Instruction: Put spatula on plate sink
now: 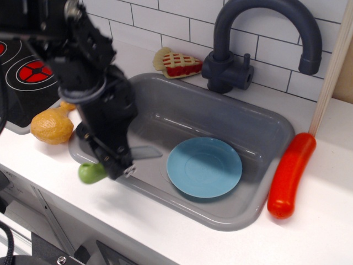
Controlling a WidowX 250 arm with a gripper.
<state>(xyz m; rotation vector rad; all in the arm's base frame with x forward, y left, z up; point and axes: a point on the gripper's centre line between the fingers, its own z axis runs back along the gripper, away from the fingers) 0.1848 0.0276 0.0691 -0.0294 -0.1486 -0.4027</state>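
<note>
Blue plate [204,167] alone in grey sink [265,118]; pincer [118,168] clamped on spatula [94,171].

My gripper [120,165] looks matt black plastic. The sink [265,130] is smooth grey plastic (slightly glossy), the plate [204,167] satin blue, the spatula [92,172] handle shiny green.
</note>
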